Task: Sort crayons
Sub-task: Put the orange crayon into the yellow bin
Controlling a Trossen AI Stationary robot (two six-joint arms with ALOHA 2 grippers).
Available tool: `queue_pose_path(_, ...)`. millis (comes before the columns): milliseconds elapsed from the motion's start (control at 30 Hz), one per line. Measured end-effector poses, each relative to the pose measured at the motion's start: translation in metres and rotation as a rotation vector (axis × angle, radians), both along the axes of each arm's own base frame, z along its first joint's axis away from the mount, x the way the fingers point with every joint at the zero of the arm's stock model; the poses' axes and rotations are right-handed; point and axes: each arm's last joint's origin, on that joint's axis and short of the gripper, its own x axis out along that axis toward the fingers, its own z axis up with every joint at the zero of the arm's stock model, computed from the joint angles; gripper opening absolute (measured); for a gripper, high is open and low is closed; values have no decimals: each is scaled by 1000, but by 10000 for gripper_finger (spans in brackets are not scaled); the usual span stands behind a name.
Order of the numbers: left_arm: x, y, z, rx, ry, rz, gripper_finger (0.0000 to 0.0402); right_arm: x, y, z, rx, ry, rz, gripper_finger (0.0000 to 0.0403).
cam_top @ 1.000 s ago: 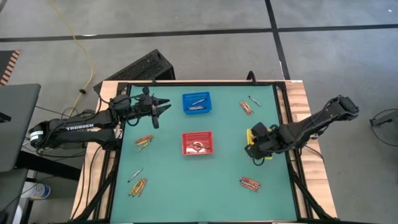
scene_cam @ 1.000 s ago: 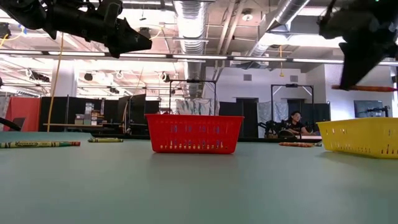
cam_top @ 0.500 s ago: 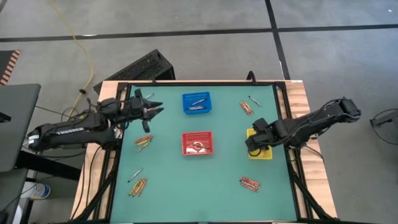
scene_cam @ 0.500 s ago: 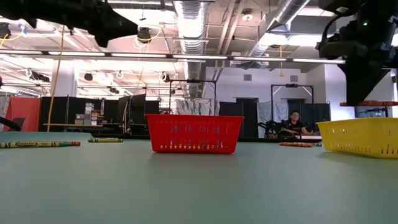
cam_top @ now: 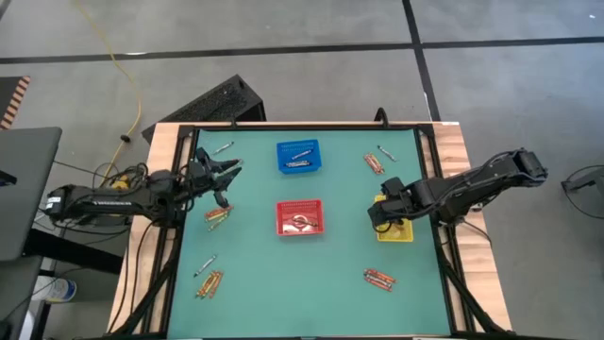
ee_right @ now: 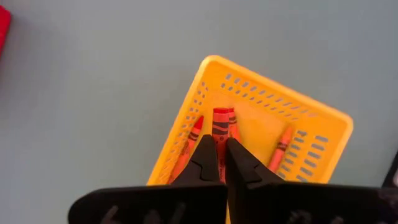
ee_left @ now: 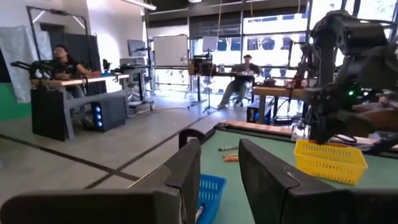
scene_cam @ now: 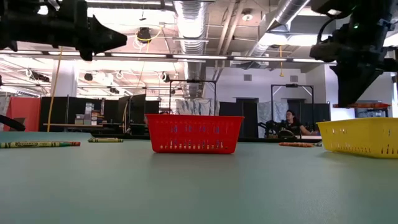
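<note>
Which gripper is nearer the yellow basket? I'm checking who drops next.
Right. The right gripper hangs directly over the yellow basket, shut on an orange crayon; the left gripper is across the table.

Green table mat point(cam_top: 302, 283) all across, framed by a pale wood edge point(cam_top: 456, 142). Blue basket point(cam_top: 298, 156) at the far middle, silvery-grey crayons point(cam_top: 300, 157) in it. Red mesh basket point(cam_top: 300, 217) dead centre, bright against the green. Yellow basket point(ee_right: 273, 124) on the right, dotted with small holes, and orange crayons point(ee_right: 283, 146) lying inside it. An orange-red crayon with a dark printed wrapper point(ee_right: 221, 127) shows between the black fingers point(ee_right: 205, 163) there. Both arms dark, nearly black. Reddish-orange crayon clusters point(cam_top: 379, 278) near right and at left point(cam_top: 218, 215).
</note>
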Motion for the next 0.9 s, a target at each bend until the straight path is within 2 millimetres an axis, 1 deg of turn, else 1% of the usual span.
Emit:
queue_pose_path(133,-1,0,1,32,9,8,98,0,4,-5,-3,1,-33,4)
queue_pose_path(267,-1,-1,1,45,15,-5,98,-3,5,-20,11,50,-45,8)
queue_pose_path(333,0,-1,1,49,16,-22,98,-3,6,-27,17,72,-74,16)
queue_pose_path(433,0,-1,1,60,22,-23,98,-3,6,-30,18,92,-79,39)
queue_pose_path(600,0,-1,-1,59,46,-21,98,-4,6,-28,34,88,-76,85)
queue_pose_path(700,1,0,-6,35,82,-8,98,-8,6,-23,41,75,-45,105)
queue_pose_path(800,3,0,-10,2,114,5,98,-10,7,-17,23,45,-8,114)
queue_pose_path(900,5,1,-14,-33,138,7,98,-13,8,-7,-56,-15,33,116)
